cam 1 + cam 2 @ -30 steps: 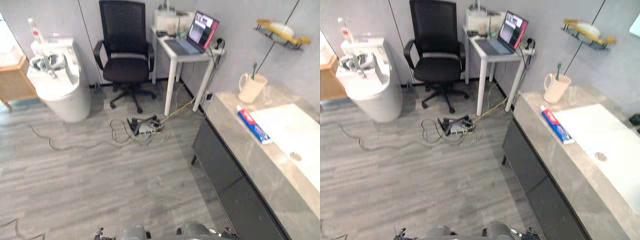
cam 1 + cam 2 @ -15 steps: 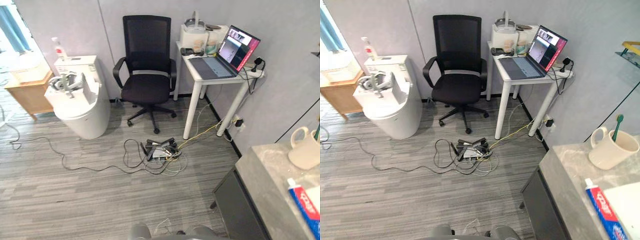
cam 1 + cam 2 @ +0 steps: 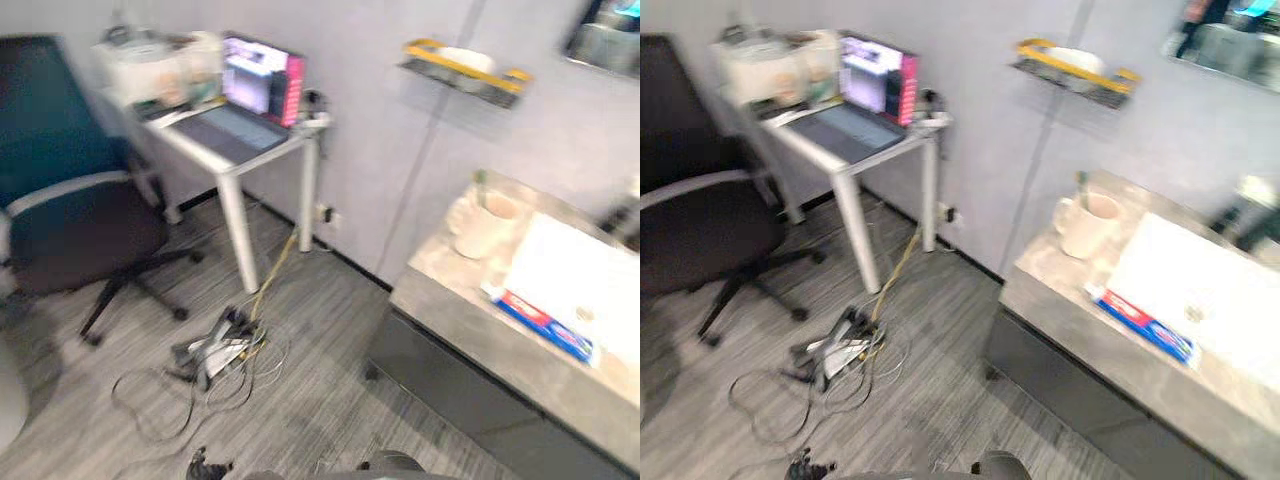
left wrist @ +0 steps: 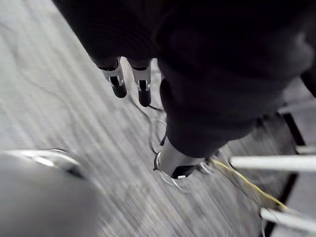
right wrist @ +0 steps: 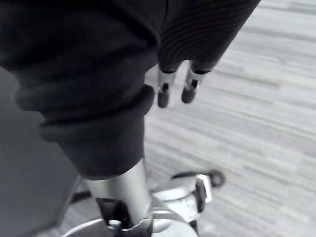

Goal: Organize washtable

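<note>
The washtable (image 3: 468, 332) is a grey stone counter at the right with a white sink (image 3: 575, 275) set in it. A cream mug (image 3: 483, 226) holding a green toothbrush (image 3: 1080, 182) stands at the counter's far left corner. A red and blue toothpaste box (image 3: 545, 322) lies near the front edge, beside the sink. My left hand (image 4: 143, 92) hangs over the wooden floor with relaxed fingers and nothing in it. My right hand (image 5: 189, 89) also hangs over the floor, fingers straight and empty. Both are well away from the counter.
A yellow wall shelf (image 3: 465, 70) with a white item hangs above the counter, and a mirror (image 3: 605, 32) is at the upper right. A white desk with a laptop (image 3: 250, 100), a black office chair (image 3: 70, 220) and a tangle of cables (image 3: 215, 352) occupy the left.
The whole picture has swung to the right: the camera moved. The counter, mug and toothpaste box now sit further into the picture. Nothing on the counter has shifted.
</note>
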